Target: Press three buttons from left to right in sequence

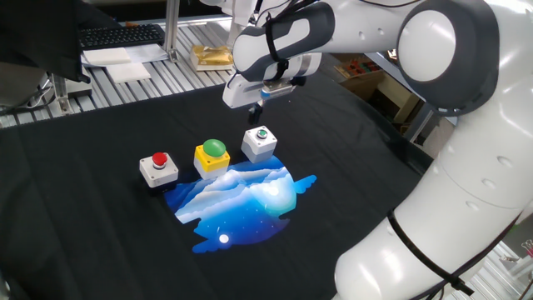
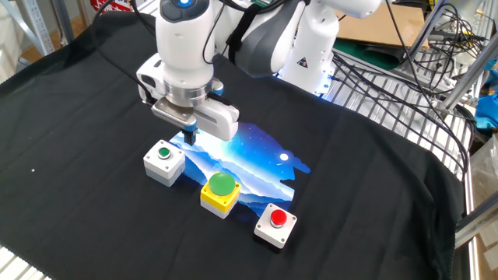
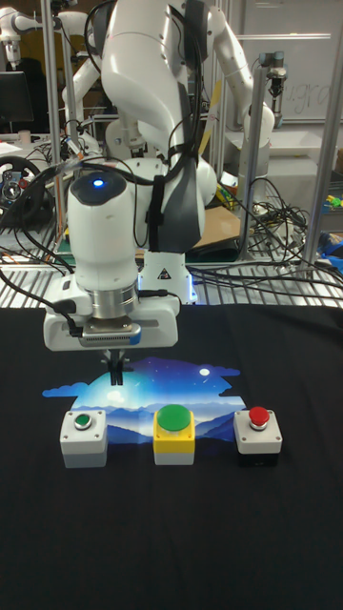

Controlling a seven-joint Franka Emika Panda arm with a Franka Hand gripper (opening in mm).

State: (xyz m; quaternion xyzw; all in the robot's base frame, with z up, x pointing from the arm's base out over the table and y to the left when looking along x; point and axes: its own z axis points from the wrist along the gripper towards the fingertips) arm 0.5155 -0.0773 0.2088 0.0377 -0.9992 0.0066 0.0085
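Note:
Three buttons stand in a row on the black cloth. One has a red cap [image 1: 158, 160] [image 2: 278, 219] [image 3: 257, 416] on a white box. The middle one has a big green dome [image 1: 214, 148] [image 2: 221, 184] [image 3: 174, 419] on a yellow box. The third has a small green cap [image 1: 261, 133] [image 2: 163, 152] [image 3: 83, 420] on a white box. My gripper [image 1: 260, 106] [image 2: 189, 137] [image 3: 115, 376] points straight down, hanging above and slightly behind the small green cap button without touching it. Its fingertips are shut together and hold nothing.
A blue mountain-print patch [image 1: 241, 196] lies on the cloth beside the buttons. A keyboard [image 1: 121, 35], papers and a yellow packet [image 1: 212, 57] sit on the slatted bench beyond the cloth. Cables [image 2: 389, 70] run along the slatted edge by the arm's base.

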